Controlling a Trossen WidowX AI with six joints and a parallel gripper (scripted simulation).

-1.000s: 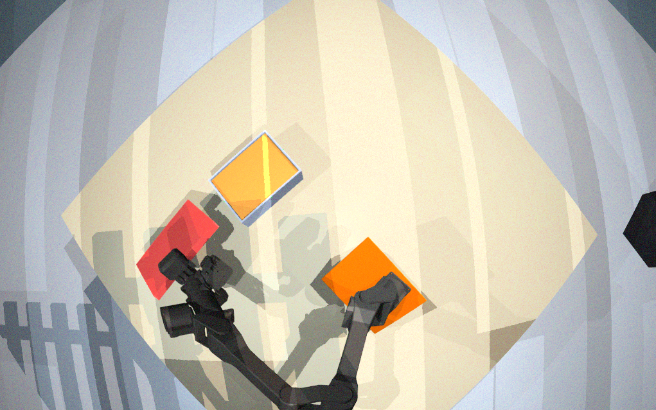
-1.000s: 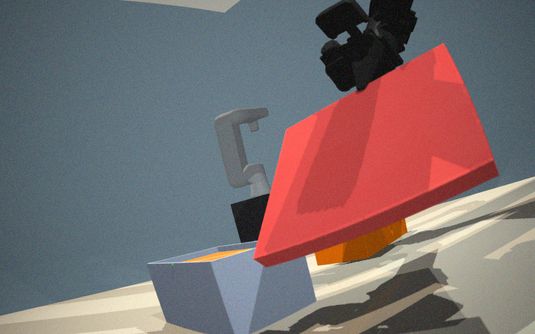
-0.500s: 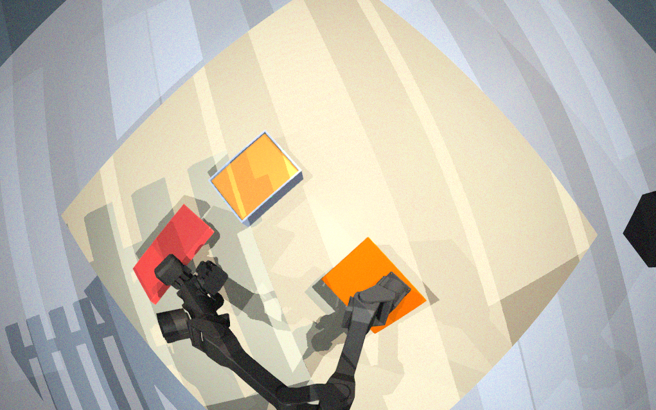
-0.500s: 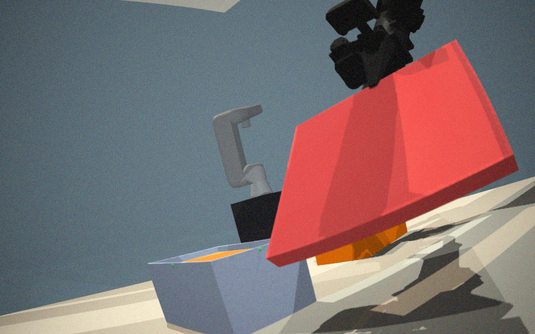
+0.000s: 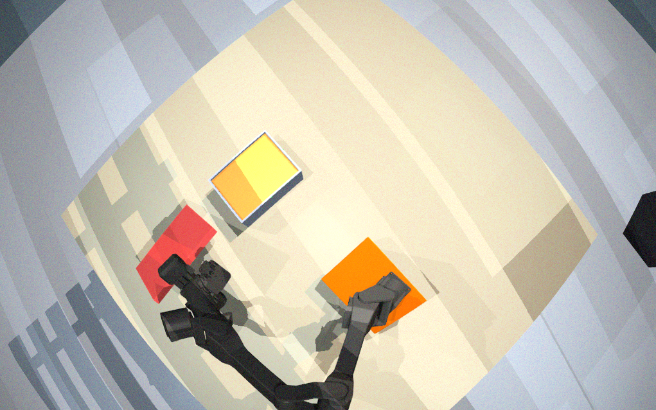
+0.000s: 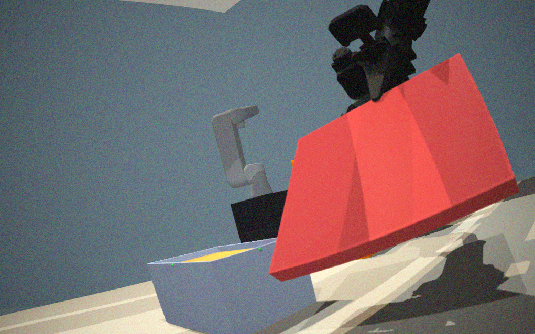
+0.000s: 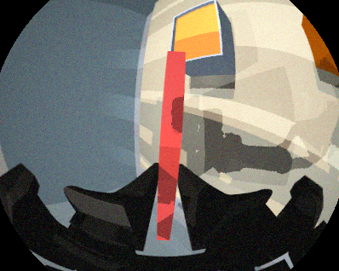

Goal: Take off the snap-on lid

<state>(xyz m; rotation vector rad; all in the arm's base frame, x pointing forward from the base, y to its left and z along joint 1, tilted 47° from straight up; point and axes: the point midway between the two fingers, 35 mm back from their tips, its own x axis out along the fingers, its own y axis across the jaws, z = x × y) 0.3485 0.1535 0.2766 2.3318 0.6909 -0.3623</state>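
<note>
While clamped by one edge, lid (image 6: 389, 166) hangs tilted above table (image 5: 421, 153), edge-on between the fingers in wrist view. Gripper (image 5: 176, 266) nearly closed on it. Box (image 5: 256, 175) open, just right of lid, apart. Orange block (image 5: 363, 270) farther right.

A flat red lid (image 5: 176, 249) with darker red shadow bands. Beside it, a storage box (image 5: 256, 177) with pale blue-grey walls and an inside floor split into 2 tones, orange and bright yellow. Further from the lid, a solid orange block (image 5: 360, 272). The arm and gripper (image 5: 169, 268) are black. The table (image 5: 421, 153) is cream, striped with beige and grey-brown shadow patches.
</note>
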